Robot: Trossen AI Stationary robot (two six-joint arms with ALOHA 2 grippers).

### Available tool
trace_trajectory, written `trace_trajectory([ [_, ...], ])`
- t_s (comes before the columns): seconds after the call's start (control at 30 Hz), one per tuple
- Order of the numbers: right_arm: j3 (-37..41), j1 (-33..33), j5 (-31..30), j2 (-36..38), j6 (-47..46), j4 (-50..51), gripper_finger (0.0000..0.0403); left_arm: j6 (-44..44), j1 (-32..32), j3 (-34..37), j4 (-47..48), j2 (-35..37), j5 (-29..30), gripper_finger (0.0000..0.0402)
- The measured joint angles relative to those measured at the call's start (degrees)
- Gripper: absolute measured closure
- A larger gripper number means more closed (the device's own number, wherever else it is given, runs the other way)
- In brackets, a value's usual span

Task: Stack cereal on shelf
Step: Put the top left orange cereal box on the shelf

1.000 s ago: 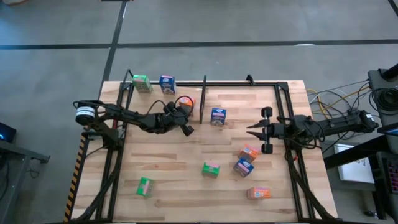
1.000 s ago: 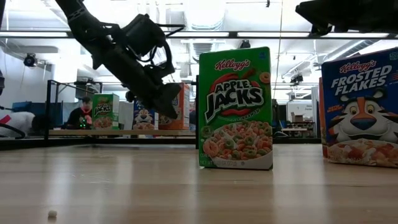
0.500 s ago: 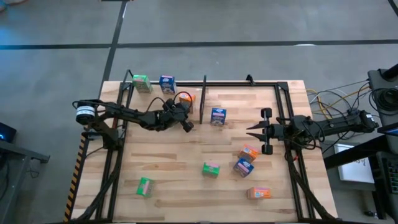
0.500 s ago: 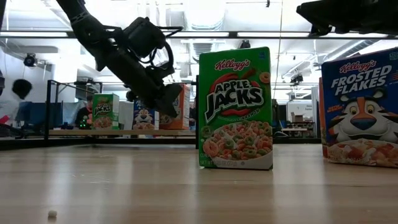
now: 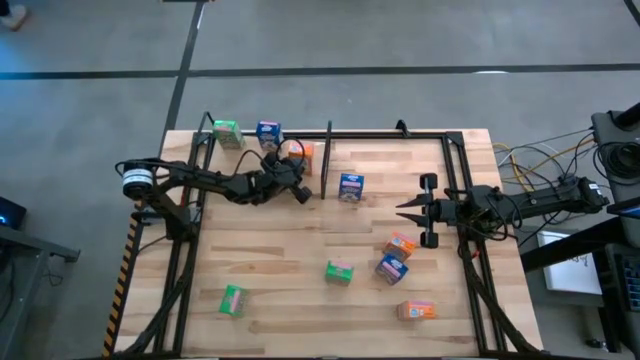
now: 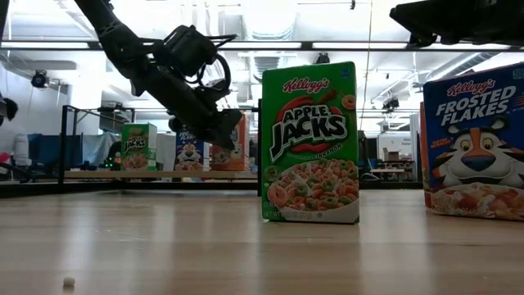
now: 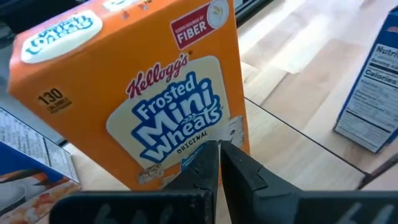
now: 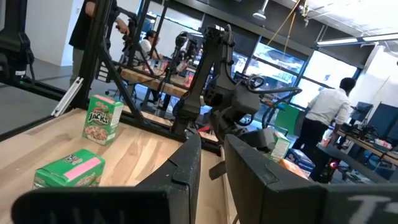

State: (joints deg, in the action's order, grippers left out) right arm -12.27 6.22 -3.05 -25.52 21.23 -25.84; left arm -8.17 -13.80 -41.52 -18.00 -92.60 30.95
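Now the left gripper (image 5: 301, 192) sits at the back of the table with its fingers (image 7: 208, 165) pressed fully together, holding nothing, tips right up against the face of the orange box (image 7: 140, 93) just ahead of it. That box stands on the shelf (image 5: 375, 134) beside the divider rod (image 5: 328, 160), with a blue box (image 5: 268, 133) and a green box (image 5: 227, 133) further along behind the gripper's wrist. Risk here, as I read it: closed tips nudging a tall, light carton could tip it backward or skew it against the rod, and a push too far could knock the blue neighbour. Across the table the right gripper (image 5: 406, 210) waits near the frame's right side, jaws a narrow slit apart and empty, with another blue box (image 5: 351, 187) ahead of it and a cluster of an orange (image 5: 400, 245) and blue carton (image 5: 391, 267) just off to its side. Hard to call: whether the left tips actually touch the orange box or stop just short, since the overhead view hides part of that box under the arm. In the low view a big green box (image 6: 310, 141) blocks the middle of the shelf, and whether the orange box sits flush is not visible.
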Motion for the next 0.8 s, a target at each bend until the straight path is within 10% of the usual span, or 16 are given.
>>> trace_trajectory([
  [0.53, 0.0, 0.0, 0.0, 0.0, -0.5, 0.4, 0.0339, 5.3, 1.3, -0.4, 3.5, 13.2, -15.4, 0.0401],
  [0.8, 0.0, -0.1, -0.1, 0.0, -0.4, 0.4, 0.0339, 16.8, -0.2, -12.9, 23.4, 18.2, -15.1, 0.0401],
])
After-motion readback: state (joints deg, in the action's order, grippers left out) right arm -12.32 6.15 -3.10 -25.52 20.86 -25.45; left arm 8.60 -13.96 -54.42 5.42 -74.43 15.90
